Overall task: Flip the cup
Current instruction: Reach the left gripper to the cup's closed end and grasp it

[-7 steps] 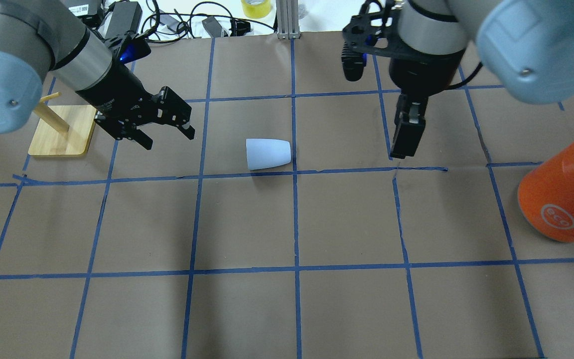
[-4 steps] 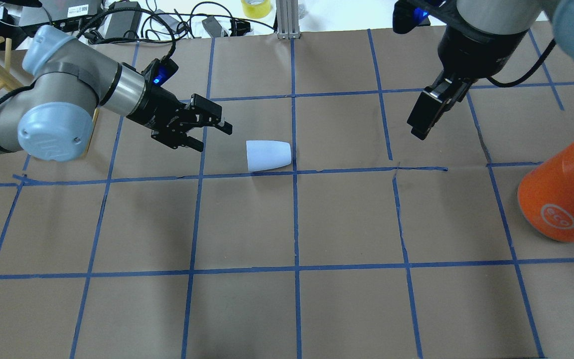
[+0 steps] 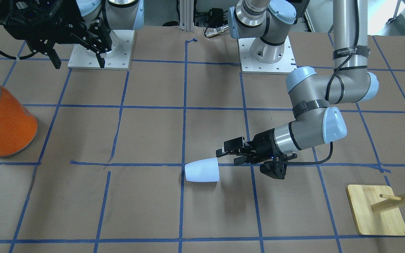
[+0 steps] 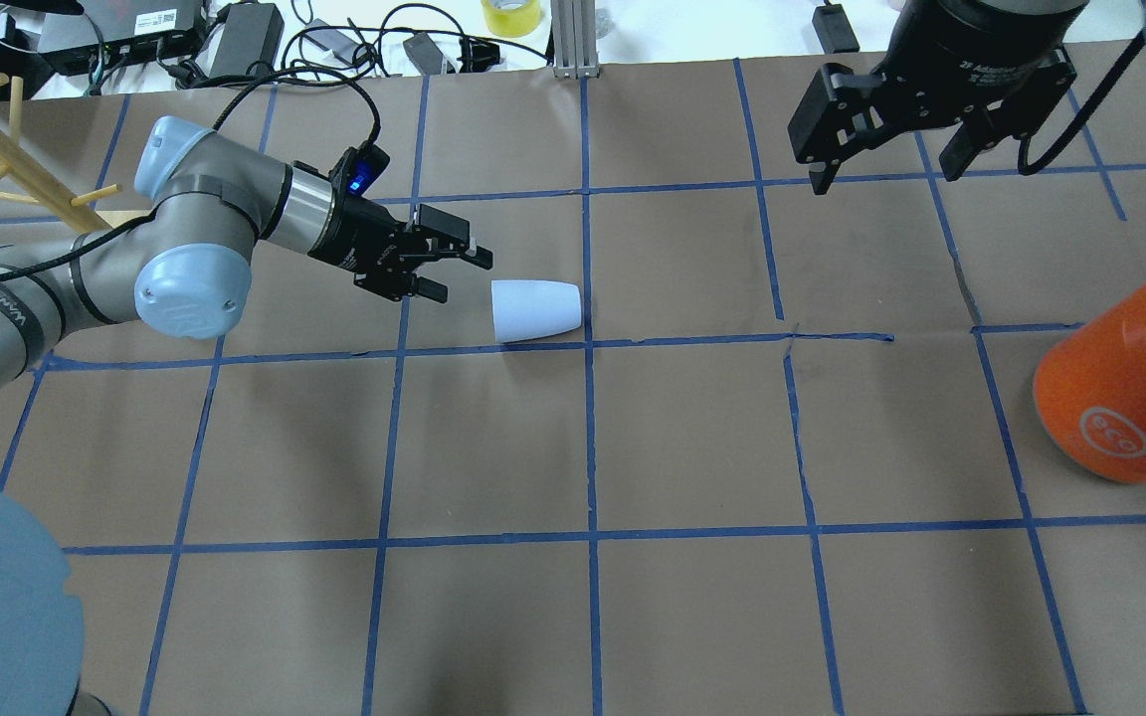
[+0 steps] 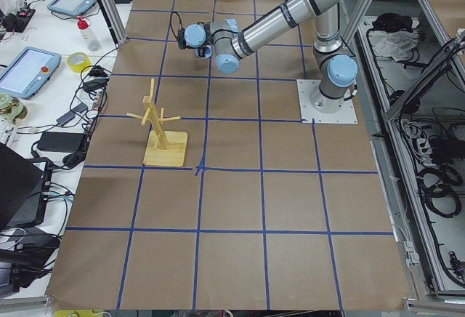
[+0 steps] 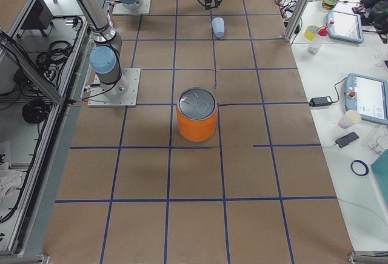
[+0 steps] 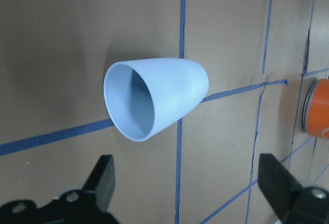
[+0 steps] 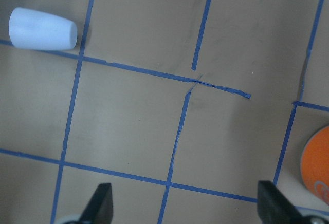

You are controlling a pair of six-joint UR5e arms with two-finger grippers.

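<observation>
The cup (image 4: 535, 309) is a pale lavender-blue tumbler that lies on its side on the brown paper, its open mouth toward my left gripper. It also shows in the front view (image 3: 202, 170), the left wrist view (image 7: 154, 98) and the right wrist view (image 8: 42, 29). My left gripper (image 4: 459, 276) is open and empty, low over the table, just short of the cup's rim and pointing at the mouth. My right gripper (image 4: 883, 177) is open and empty, high above the far right of the table, well away from the cup.
A large orange can (image 4: 1120, 398) stands at the right edge. A wooden peg stand (image 3: 378, 214) on a square base sits behind my left arm. Cables and a yellow tape roll (image 4: 511, 15) lie past the table's far edge. Blue tape lines grid the paper.
My left gripper has moved right toward the cup's mouth and dropped lower. My right gripper has pulled back up and away to the far right and turned. The cup has not moved.
</observation>
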